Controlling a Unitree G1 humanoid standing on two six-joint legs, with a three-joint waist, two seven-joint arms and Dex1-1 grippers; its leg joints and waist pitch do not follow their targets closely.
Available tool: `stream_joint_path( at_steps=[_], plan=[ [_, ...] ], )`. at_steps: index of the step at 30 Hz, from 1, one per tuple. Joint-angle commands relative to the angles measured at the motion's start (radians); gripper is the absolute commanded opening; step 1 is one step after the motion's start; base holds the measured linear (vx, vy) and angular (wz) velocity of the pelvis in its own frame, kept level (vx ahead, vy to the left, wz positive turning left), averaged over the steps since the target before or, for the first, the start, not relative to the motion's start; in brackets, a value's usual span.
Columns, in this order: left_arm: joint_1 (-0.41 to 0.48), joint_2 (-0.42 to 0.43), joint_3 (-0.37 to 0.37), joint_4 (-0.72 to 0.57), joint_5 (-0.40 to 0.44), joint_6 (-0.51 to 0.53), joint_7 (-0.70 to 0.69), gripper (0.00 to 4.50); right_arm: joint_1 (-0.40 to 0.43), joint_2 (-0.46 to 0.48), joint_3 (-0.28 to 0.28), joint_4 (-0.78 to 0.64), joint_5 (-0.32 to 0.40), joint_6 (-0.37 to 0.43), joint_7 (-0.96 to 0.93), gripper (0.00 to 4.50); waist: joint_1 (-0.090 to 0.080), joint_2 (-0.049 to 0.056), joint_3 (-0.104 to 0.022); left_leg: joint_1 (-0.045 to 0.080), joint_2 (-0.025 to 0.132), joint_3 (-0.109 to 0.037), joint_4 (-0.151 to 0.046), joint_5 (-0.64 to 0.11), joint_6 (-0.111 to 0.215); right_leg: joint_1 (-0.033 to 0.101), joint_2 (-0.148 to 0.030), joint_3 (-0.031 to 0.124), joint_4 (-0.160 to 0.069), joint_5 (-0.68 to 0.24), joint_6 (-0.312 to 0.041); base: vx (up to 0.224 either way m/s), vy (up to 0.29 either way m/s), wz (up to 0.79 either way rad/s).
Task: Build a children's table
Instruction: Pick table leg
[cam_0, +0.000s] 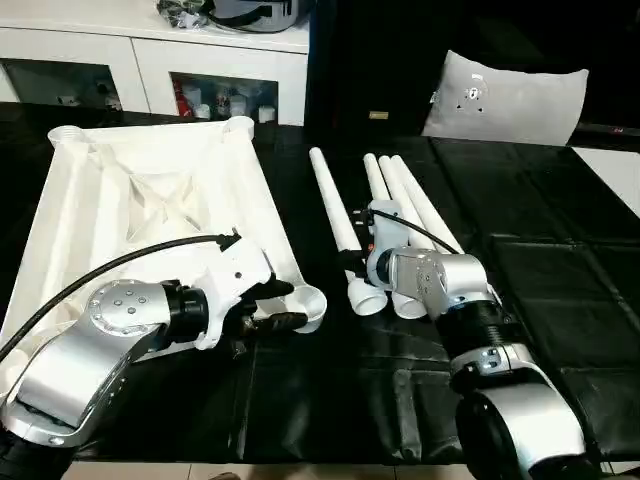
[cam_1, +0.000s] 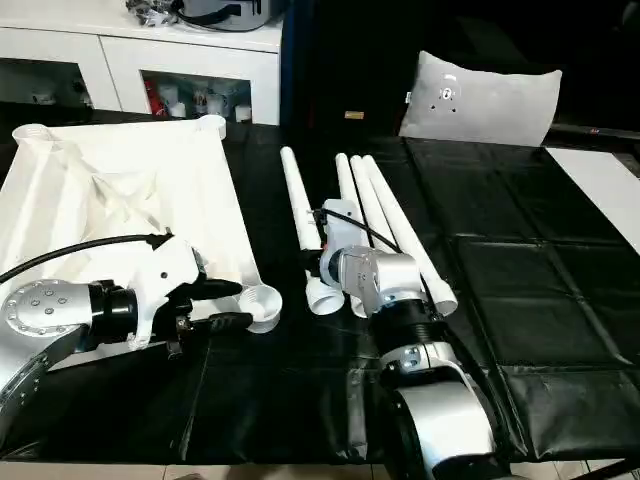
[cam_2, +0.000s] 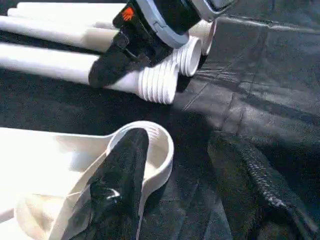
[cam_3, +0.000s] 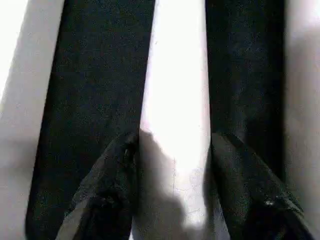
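White tabletop (cam_0: 150, 200) upside down | left gripper (cam_0: 283, 305) wide, straddling corner socket (cam_0: 305, 303) | right gripper (cam_3: 172, 150) holding leg (cam_3: 175, 100)

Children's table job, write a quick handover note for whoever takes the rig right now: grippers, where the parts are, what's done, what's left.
Left gripper: open, at the near-right corner socket of the table top, one finger in the socket, the other outside it.
Right gripper: a finger on each side of one leg, against it on the mat.
Table top: lies ribbed side up on the black mat, robot's left.
Legs: four side by side to the right of the top, wide ends toward the robot.
Done: no leg fitted yet.
Left: lift the leg, seat it, then the other three.
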Motion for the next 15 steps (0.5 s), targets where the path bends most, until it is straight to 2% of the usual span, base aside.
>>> stream_joint_path(
  at_steps=[1,5,7,8,9,10,11,15],
  plan=[
    [-0.013,-0.006,-0.011,-0.007,-0.006,0.008,0.009,2.24,0.021,-0.019,0.028,-0.016,-0.031,-0.023,0.008,1.87,-0.004,0.027,-0.054,0.031,0.033,-0.003,-0.073,-0.184,-0.108,0.022,-0.043,0.018,-0.067,0.025,-0.154,0.000,0.000,0.00],
    [-0.024,-0.019,-0.016,0.003,0.007,0.000,0.029,2.24,0.021,-0.011,-0.014,-0.042,0.018,0.019,0.031,1.86,-0.006,0.027,-0.053,0.032,0.034,-0.003,-0.073,-0.199,-0.099,0.021,-0.042,0.019,-0.069,0.009,-0.156,0.000,0.000,0.00],
    [-0.033,-0.041,-0.008,0.024,0.021,-0.019,0.057,2.24,0.020,-0.007,-0.042,-0.062,0.043,-0.007,0.040,1.86,-0.004,0.026,-0.055,0.031,0.034,-0.003,-0.071,-0.178,-0.092,0.022,-0.043,0.019,-0.067,0.035,-0.160,0.000,0.000,0.00],
    [-0.053,-0.073,0.010,0.054,0.033,-0.036,0.099,2.24,0.027,0.001,-0.070,-0.099,0.080,-0.046,0.067,1.85,-0.004,0.026,-0.056,0.030,0.034,-0.003,-0.071,-0.171,-0.088,0.024,-0.043,0.019,-0.067,0.051,-0.160,0.000,0.000,0.00],
    [-0.053,-0.073,0.010,0.054,0.033,-0.036,0.099,2.24,0.027,0.001,-0.070,-0.099,0.080,-0.046,0.067,1.85,-0.002,0.025,-0.056,0.030,0.035,-0.002,-0.070,-0.168,-0.083,0.024,-0.043,0.021,-0.068,0.065,-0.159,0.000,0.000,0.00],
    [-0.077,-0.112,0.035,0.089,0.042,-0.049,0.149,2.53,0.038,0.009,-0.096,-0.145,0.124,-0.091,0.098,1.85,-0.003,0.021,-0.058,0.026,0.034,-0.003,-0.070,-0.146,-0.073,0.031,-0.044,0.020,-0.065,0.099,-0.162,0.000,0.000,0.00],
    [-0.077,-0.112,0.035,0.089,0.042,-0.049,0.149,2.60,0.038,0.009,-0.096,-0.145,0.124,-0.091,0.098,1.85,0.000,0.023,-0.060,0.029,0.036,-0.004,-0.068,-0.130,-0.065,0.030,-0.045,0.019,-0.063,0.126,-0.167,0.000,0.000,0.00],
    [-0.148,-0.231,0.138,0.155,-0.004,-0.002,0.273,2.70,0.084,0.009,-0.134,-0.305,0.257,-0.086,0.256,1.84,0.001,0.022,-0.060,0.026,0.034,-0.004,-0.067,-0.105,-0.039,0.037,-0.043,0.018,-0.062,0.189,-0.175,0.000,0.000,0.00]
  ],
)
